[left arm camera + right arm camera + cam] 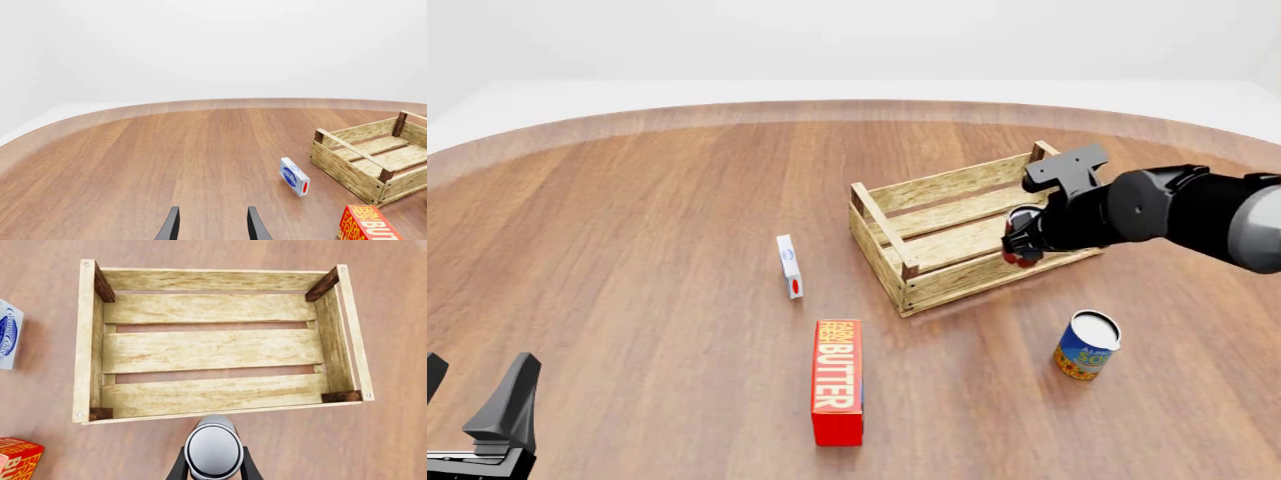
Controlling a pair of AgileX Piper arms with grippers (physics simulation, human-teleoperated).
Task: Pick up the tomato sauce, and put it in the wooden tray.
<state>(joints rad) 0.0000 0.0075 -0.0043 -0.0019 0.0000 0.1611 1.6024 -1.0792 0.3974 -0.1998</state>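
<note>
Right claw [213, 471] is pinching the tomato sauce [213, 451], its two fingers pressed against the can's sides with the silver top facing the wrist camera. In that view the can hangs just short of the wooden tray [220, 347], outside the near long wall, and the tray's long axis runs crosswise to the reach. From the front the can [1014, 258] seems raised over the tray's near wall [994, 270], though the arm hides most of it. Left claw [212, 225] hangs spread and empty, well apart from the tray, above the tabletop [147, 165]. A short carry forward over that wall should place the can above the slats.
</note>
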